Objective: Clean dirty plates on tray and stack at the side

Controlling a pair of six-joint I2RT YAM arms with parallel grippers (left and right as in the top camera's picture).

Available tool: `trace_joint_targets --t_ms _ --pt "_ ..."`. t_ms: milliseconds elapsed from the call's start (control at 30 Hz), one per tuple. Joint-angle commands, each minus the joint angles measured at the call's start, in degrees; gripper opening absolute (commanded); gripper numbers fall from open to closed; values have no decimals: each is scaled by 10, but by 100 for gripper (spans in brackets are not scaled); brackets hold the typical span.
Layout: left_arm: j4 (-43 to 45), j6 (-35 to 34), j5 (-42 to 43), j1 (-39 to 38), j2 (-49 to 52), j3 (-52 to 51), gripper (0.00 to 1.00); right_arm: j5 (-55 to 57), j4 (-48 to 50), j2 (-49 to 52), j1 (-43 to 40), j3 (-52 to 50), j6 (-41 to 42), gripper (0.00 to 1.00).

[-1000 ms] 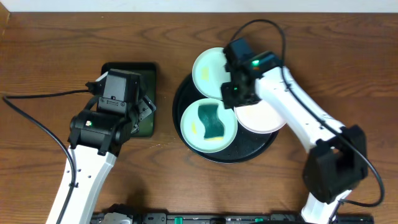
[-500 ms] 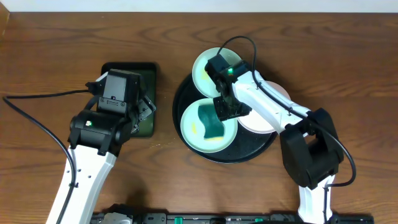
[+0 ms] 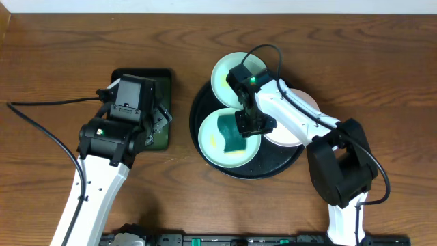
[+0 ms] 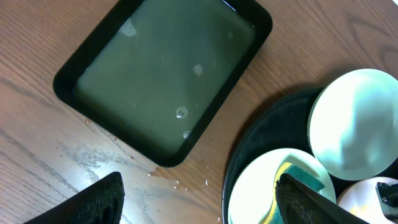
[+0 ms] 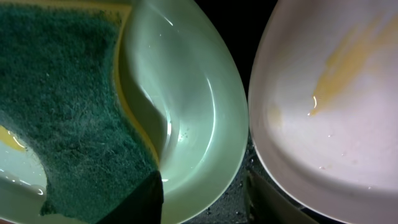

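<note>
Plates (image 3: 210,130) are still dirty, but my right gripper (image 3: 246,128), jaws spread, has dropped to the sponge (image 3: 229,137), so scrubbing looks imminent; left gripper (image 4: 200,198) waits, released.

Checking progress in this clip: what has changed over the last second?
The right gripper moved from between the far mint plate and the white plate toward the robot, over the near mint plate, to the sponge's edge; its jaws are open and hold nothing. The left gripper, open over the green tray, did not move; nor did any plate, the sponge or the black tray.
</note>
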Motion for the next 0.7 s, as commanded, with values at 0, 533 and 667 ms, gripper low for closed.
trace_joint_targets --t_ms 0,533,667 --pt "0 10 -7 2 3 1 79 -9 -3 -1 2 -8 12 44" --pt "0 10 -7 2 3 1 79 3 62 -2 -2 -29 -66 44" --pt "1 10 -7 2 3 1 79 4 82 -2 -9 -28 -83 46"
